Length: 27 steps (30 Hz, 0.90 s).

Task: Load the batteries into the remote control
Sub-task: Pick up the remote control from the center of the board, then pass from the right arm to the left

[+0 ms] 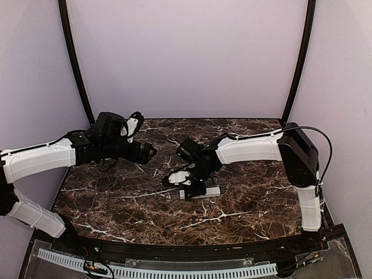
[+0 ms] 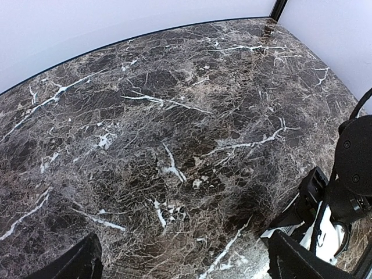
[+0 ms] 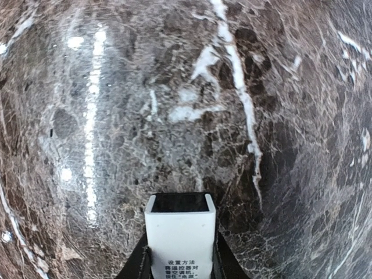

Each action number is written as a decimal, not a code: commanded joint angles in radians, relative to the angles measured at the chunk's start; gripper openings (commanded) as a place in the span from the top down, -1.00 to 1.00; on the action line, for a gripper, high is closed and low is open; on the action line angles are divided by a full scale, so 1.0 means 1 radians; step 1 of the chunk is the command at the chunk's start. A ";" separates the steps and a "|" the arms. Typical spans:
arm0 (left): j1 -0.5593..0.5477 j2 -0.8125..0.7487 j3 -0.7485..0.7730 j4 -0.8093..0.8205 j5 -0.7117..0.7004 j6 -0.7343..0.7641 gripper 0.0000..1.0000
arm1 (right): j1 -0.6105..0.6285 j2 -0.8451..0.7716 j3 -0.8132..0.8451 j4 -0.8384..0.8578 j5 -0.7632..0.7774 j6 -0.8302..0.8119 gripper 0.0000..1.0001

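White remote control (image 3: 180, 224) lies mid-table, one end clamped in the right gripper (image 3: 180, 256); best to lift it level, recess upward, while the left gripper (image 2: 186, 261), jaws apart, seeks batteries, unseen here

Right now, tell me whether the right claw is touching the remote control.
Touching. Right wrist view: the right claw has both fingers flush against the remote control, no gap.

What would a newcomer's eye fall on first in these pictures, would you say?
The dark marble table with its white veins fills every view. Near its middle, the right gripper clasps a slim white remote by its sides. The left gripper hangs wide open above the marble at the left.
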 commanded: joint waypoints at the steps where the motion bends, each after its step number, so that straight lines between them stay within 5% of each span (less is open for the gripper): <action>1: 0.007 -0.017 -0.020 0.010 0.013 -0.006 -0.98 | 0.013 -0.007 0.029 -0.014 -0.005 0.006 0.62; 14: 0.008 -0.162 -0.122 0.189 0.033 0.007 -0.93 | -0.042 -0.217 0.044 0.064 -0.125 0.219 0.72; 20: -0.013 -0.265 -0.213 0.396 0.255 0.042 -0.84 | -0.103 -0.397 0.022 0.273 -0.298 0.429 0.72; 27: -0.163 -0.215 -0.167 0.523 0.478 0.064 -0.87 | -0.129 -0.541 -0.104 0.691 -0.552 0.705 0.69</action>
